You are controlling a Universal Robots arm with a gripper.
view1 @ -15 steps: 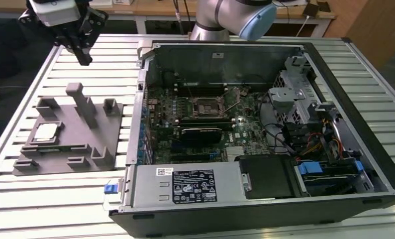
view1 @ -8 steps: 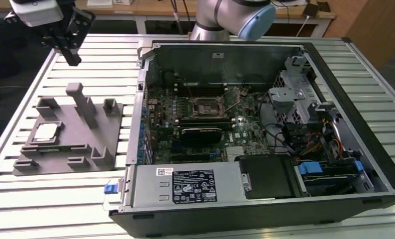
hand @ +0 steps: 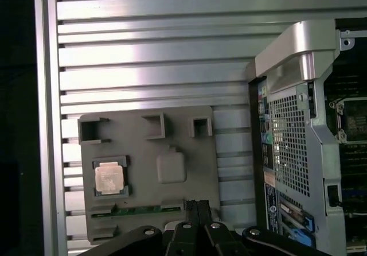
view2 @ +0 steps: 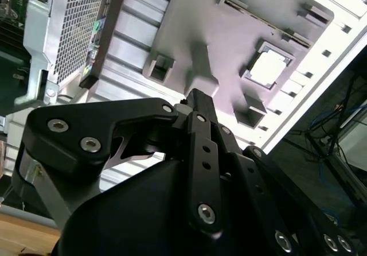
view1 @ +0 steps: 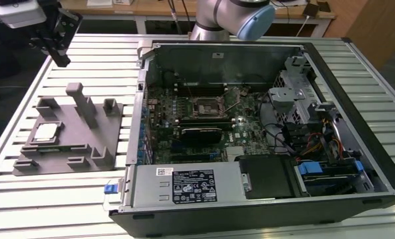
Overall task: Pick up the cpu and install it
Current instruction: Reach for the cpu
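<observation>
The cpu [view1: 46, 132] lies flat, silver top up, in a recess of the grey holder block [view1: 78, 149] on the slatted table, to the exterior view's left of the open computer case. It also shows in both wrist views, as the cpu [hand: 107, 177] and the cpu [view2: 268, 69]. My gripper [view1: 62, 61] hangs high above the table, over the holder's side nearer the case and well clear of the chip. In the first wrist view the gripper [hand: 198, 205] has its fingers pressed together with nothing between them. The motherboard socket [view1: 206, 105] sits in the middle of the case.
The open computer case [view1: 337, 109] fills the table's middle and right, with drive bays, cables and a power supply [view1: 184, 186] inside. Upright posts [view1: 84, 107] rise from the holder block. The arm's base [view1: 217, 20] stands behind the case.
</observation>
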